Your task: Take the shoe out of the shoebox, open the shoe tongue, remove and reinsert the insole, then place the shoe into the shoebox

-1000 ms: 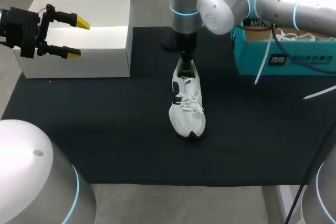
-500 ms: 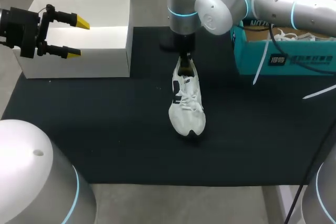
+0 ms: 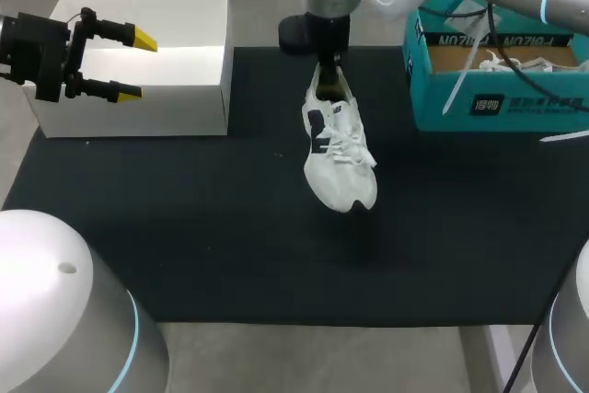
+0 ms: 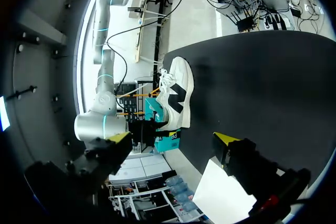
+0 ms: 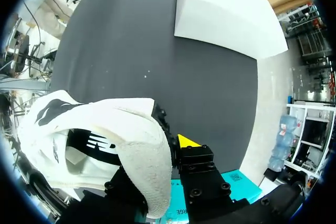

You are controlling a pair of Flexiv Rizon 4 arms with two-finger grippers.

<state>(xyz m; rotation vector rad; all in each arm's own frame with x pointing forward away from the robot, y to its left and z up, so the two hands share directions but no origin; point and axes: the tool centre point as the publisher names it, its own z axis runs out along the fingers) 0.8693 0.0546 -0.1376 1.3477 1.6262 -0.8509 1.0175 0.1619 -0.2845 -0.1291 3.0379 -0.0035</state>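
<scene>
A white shoe (image 3: 336,158) with a dark side mark hangs above the black mat (image 3: 184,227), toe pointing toward the front edge. My right gripper (image 3: 329,75) is shut on its heel collar. In the right wrist view one yellow fingertip (image 5: 186,141) shows outside the heel of the shoe (image 5: 105,135), and the other finger is hidden inside. My left gripper (image 3: 136,66) stands open over the white shoebox (image 3: 184,112) at the far left, holding nothing. In the left wrist view the shoe (image 4: 176,95) is well ahead of the open fingers.
A teal box (image 3: 497,103) with white laces and cables over it stands at the back right, close to my right arm. The white shoebox (image 5: 226,14) lies across the mat from the shoe.
My right gripper carried the shoe toward the back, with the toe swinging slightly right. The left arm has not moved.
</scene>
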